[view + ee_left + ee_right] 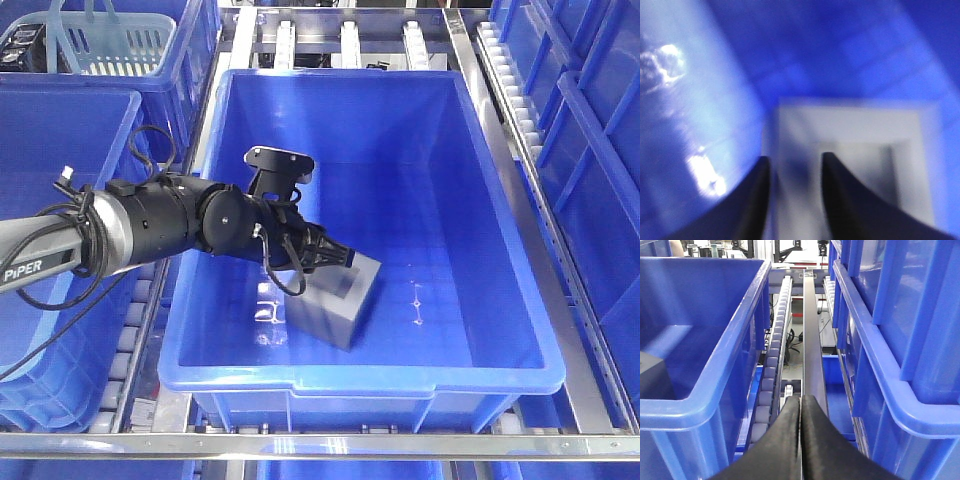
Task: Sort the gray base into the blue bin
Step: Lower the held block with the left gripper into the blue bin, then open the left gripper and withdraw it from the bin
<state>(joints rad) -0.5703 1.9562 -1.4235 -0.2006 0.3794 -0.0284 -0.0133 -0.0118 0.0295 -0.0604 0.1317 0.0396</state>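
Observation:
The gray base (335, 305) is low inside the blue bin (360, 377), near its front left, at or just above the floor. My left gripper (350, 258) reaches in from the left and is shut on the block's top edge. The blurred left wrist view shows the gripper (794, 157) astride one wall of the gray base (850, 125), one finger outside and one in the square recess, with the bin floor (840, 45) beyond. My right gripper (801, 400) is shut on nothing, outside the bin (715, 390), over the roller track.
More blue totes stand to the left (60, 130) and right (600, 150). A pale slotted basket (120, 45) sits at the back left. Metal rails and rollers (775, 360) run between the bins. A tote wall (890, 365) stands close on my right gripper's right.

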